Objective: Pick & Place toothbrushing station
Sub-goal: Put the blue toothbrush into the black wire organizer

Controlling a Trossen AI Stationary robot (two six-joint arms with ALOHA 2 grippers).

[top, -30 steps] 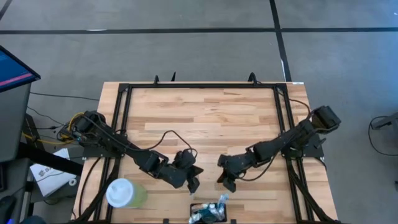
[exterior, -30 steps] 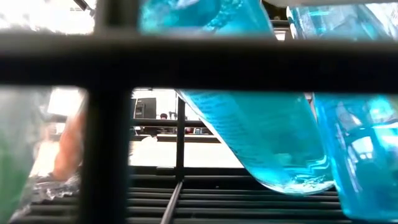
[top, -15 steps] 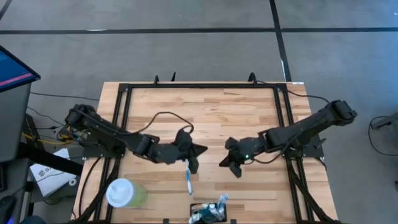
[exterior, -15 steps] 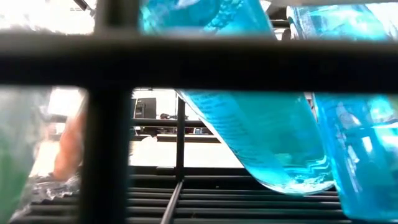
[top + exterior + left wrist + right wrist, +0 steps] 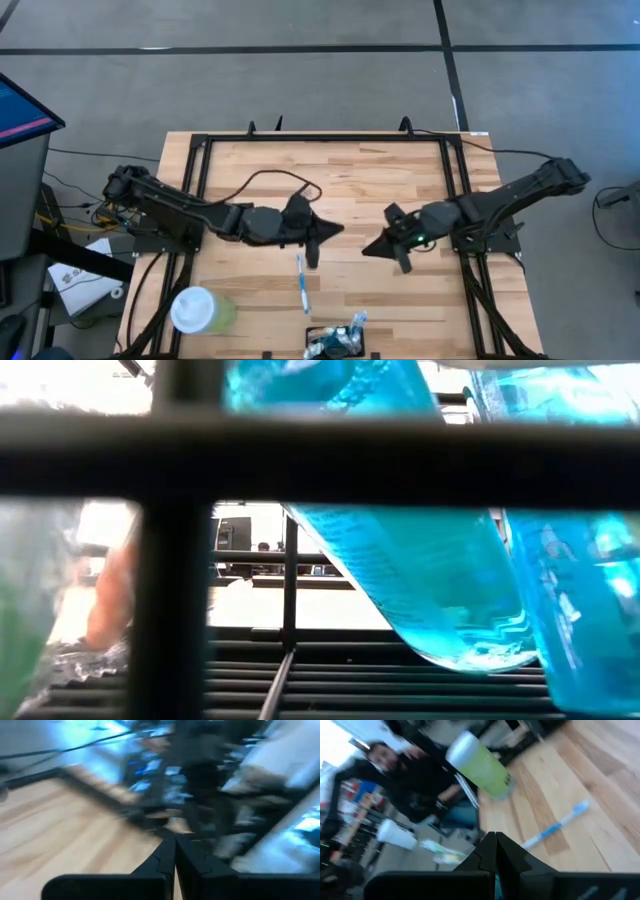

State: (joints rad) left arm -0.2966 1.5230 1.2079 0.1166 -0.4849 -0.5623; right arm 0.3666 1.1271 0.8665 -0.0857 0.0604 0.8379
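The black holder stands at the table's near edge with teal tubes sticking up out of it. Seen from table height, its dark bars and the tubes fill the low view. A white and blue toothbrush lies flat on the wood just beyond the holder, also visible as the toothbrush in the right wrist view. My left gripper hovers shut above and beyond the brush. My right gripper hovers shut to the brush's right. Both fingertip pairs are closed on nothing.
A pale green cup with a white lid stands at the near left corner, seen again as the cup in the right wrist view. A black frame runs round the table. Bare wood lies in the far half.
Both shut grippers have risen and drawn back from the holder toward the table's far edge, the right one also toward the right. As the left gripper left, the toothbrush came into sight lying on the wood. It has kept its place since.
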